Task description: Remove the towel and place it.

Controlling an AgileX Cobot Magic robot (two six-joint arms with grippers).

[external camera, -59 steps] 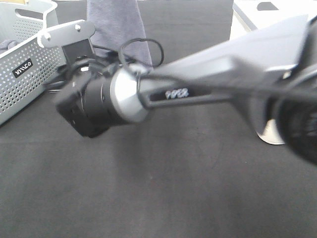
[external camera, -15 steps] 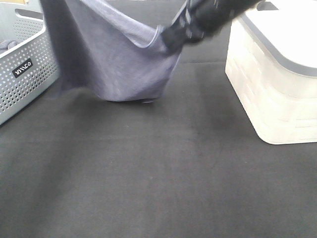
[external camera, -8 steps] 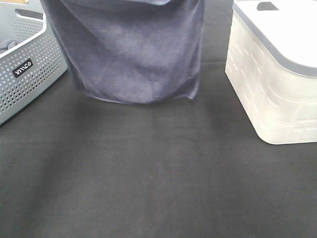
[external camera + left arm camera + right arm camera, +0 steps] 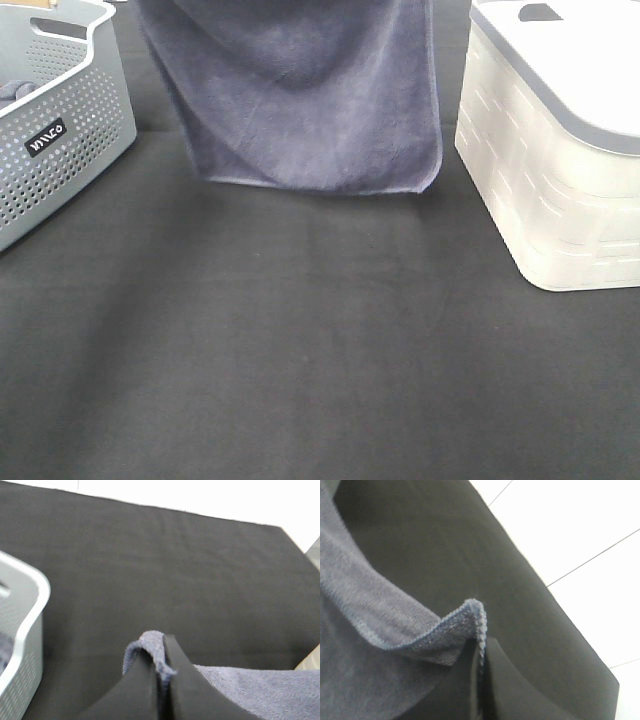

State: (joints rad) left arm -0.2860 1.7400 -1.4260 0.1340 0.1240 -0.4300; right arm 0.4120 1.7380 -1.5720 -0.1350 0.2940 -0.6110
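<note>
While the left claw (image 4: pixel 164 667) and right claw (image 4: pixel 481 667) are clamped tight on corners of the towel (image 4: pixel 300 100), lower both evenly onto the surface (image 4: pixel 320 380).

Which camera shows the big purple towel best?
The exterior high view: the towel hangs spread out, bottom edge showing. The wrist views show only corners pinched by the left gripper and right gripper.
</note>
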